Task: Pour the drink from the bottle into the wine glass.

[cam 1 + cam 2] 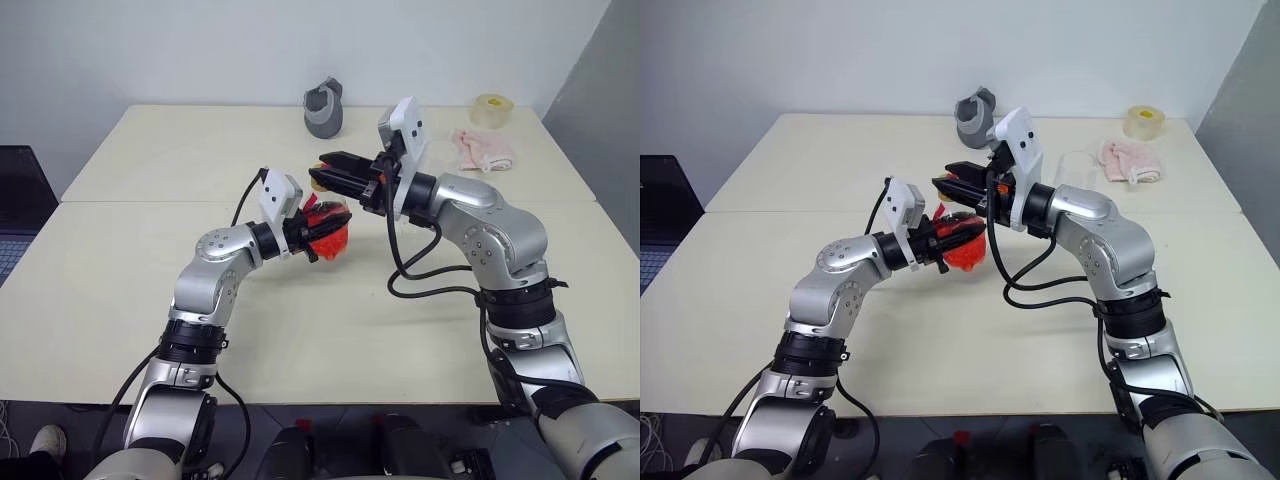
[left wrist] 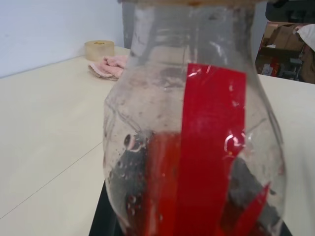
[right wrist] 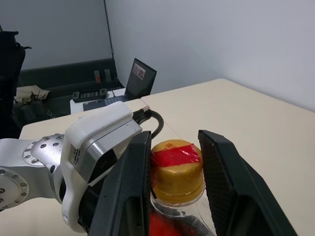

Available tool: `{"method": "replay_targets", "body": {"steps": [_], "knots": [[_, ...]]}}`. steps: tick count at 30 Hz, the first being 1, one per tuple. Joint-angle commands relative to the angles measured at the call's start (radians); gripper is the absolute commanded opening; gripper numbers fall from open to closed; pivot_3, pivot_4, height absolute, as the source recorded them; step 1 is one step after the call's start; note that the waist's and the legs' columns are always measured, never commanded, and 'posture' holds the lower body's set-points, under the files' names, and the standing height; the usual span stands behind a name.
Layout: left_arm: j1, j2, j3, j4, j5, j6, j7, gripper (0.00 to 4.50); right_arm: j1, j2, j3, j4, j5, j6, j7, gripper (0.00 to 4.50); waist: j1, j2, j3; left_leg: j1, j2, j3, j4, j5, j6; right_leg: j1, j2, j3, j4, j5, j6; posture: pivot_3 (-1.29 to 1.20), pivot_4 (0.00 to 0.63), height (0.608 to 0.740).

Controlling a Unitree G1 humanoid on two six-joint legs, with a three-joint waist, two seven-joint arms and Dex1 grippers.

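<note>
Yellowish cap (image 3: 176,169) of the small clear plastic bottle (image 1: 327,228), mid-frame above the bench (image 1: 150,170), sits upright between the right pincer (image 3: 176,182)'s fingers, gripped now. Left pincer (image 1: 940,240) pinches the bottle body. Unscrewing comes next, I reckon.
</note>
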Motion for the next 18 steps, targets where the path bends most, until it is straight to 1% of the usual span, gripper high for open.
{"method": "replay_targets", "body": {"steps": [1, 4, 8, 10, 13, 15, 18], "knots": [[-0.016, 0.004, 0.01, -0.076, -0.015, -0.021, -0.002, 1.01, -0.024, -0.001, -0.005, -0.028, 0.012, -0.015, 0.023, 1.12, 0.0, 0.0, 0.0, 0.0, 0.0, 0.0, 0.0, 0.0, 0.0, 0.0, 0.0, 0.0, 0.0, 0.0, 0.0, 0.0, 0.15, 0.74], [0.011, 0.014, 0.008, -0.116, -0.027, -0.017, -0.019, 1.01, -0.032, -0.009, 0.002, -0.023, 0.03, -0.011, 0.07, 1.12, 0.0, 0.0, 0.0, 0.0, 0.0, 0.0, 0.0, 0.0, 0.0, 0.0, 0.0, 0.0, 0.0, 0.0, 0.0, 0.0, 0.15, 0.74], [0.052, 0.028, 0.009, -0.2, -0.07, 0.001, -0.057, 1.01, -0.056, -0.029, 0.004, 0.024, 0.05, -0.061, 0.206, 1.12, 0.0, 0.0, 0.0, 0.0, 0.0, 0.0, 0.0, 0.0, 0.0, 0.0, 0.0, 0.0, 0.0, 0.0, 0.0, 0.0, 0.15, 0.74], [0.083, 0.054, 0.007, -0.255, -0.103, 0.014, -0.097, 1.01, -0.066, -0.054, 0.017, 0.061, 0.057, -0.09, 0.314, 1.12, 0.0, 0.0, 0.0, 0.0, 0.0, 0.0, 0.0, 0.0, 0.0, 0.0, 0.0, 0.0, 0.0, 0.0, 0.0, 0.0, 0.15, 0.74], [0.134, 0.106, 0.035, -0.373, -0.209, 0.104, -0.136, 1.01, -0.105, -0.09, 0.042, 0.129, 0.089, -0.105, 0.514, 1.12, -0.001, 0.001, 0.001, 0.0, 0.0, 0.001, -0.001, 0.0, 0.001, 0.0, 0.0, 0.0, 0.0, 0.0, 0.0, 0.0, 0.15, 0.74], [0.152, 0.131, 0.045, -0.426, -0.253, 0.138, -0.147, 1.01, -0.123, -0.103, 0.062, 0.155, 0.086, -0.122, 0.592, 1.12, -0.001, 0.001, 0.001, 0.0, 0.0, 0.0, -0.001, 0.0, 0.001, 0.0, 0.0, 0.0, 0.0, 0.0, 0.0, 0.0, 0.15, 0.74], [0.192, 0.171, 0.05, -0.481, -0.275, 0.153, -0.156, 1.0, -0.145, -0.107, 0.089, 0.203, 0.071, -0.14, 0.671, 1.12, -0.001, 0.001, 0.001, 0.001, 0.001, 0.0, -0.001, -0.001, 0.001, 0.0, 0.0, 0.0, 0.0, 0.0, 0.0, 0.0, 0.15, 0.74]]}}
